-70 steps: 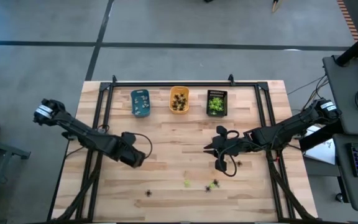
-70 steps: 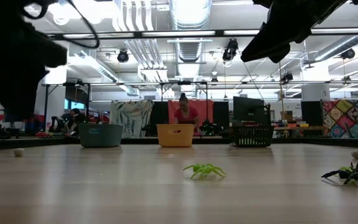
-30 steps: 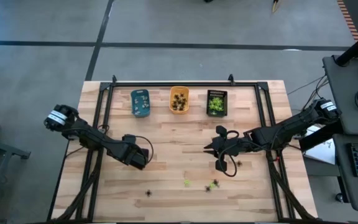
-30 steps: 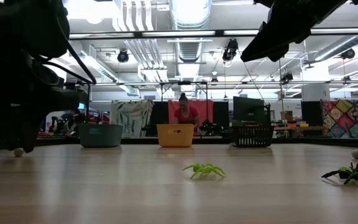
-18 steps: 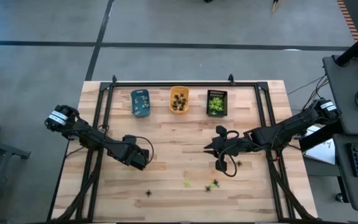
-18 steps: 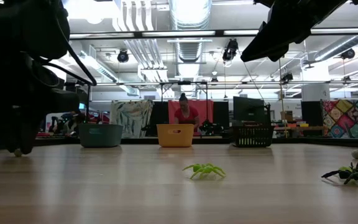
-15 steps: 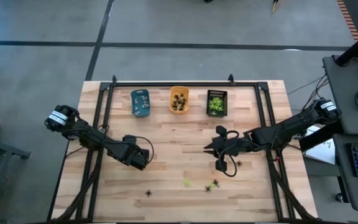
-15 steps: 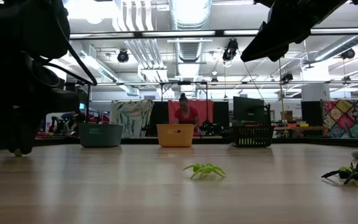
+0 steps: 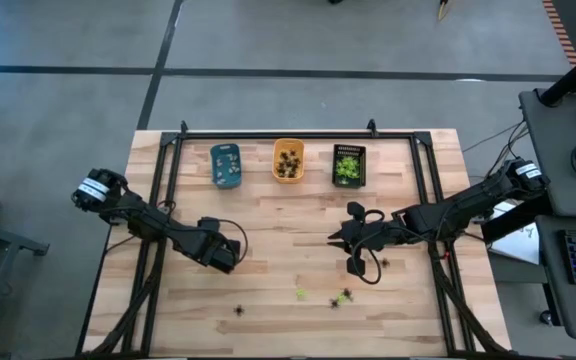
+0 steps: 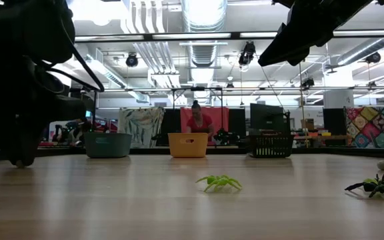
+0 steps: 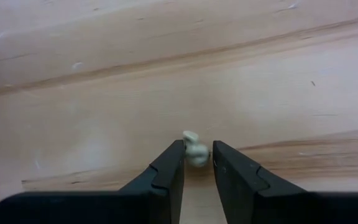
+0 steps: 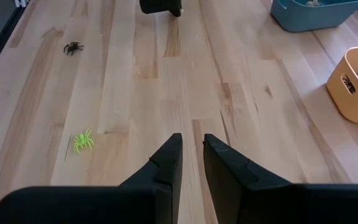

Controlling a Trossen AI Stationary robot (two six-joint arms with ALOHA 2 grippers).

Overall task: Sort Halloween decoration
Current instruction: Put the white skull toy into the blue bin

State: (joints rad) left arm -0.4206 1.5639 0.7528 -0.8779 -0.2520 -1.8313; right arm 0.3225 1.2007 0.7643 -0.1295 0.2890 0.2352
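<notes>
Sorting looked well advanced: the blue tray (image 9: 225,165), orange tray (image 9: 288,161) and black tray (image 9: 348,165) at the far edge of the table (image 9: 268,230) each held a batch of figures, sorted by colour as far as could be told. Left loose near the front edge were a black spider (image 9: 239,310), a yellow-green spider (image 9: 301,294) and a yellow-green and dark pair (image 9: 342,297), with another dark one (image 9: 385,263) beside the right gripper (image 12: 191,149), which hung above the table with its jaws nearly closed and empty. Smallest of all, a pale whitish figure (image 11: 194,149) sat on the wood between the jaws of the left gripper (image 11: 197,163), closed in to its sides, and it remained to be lifted.
</notes>
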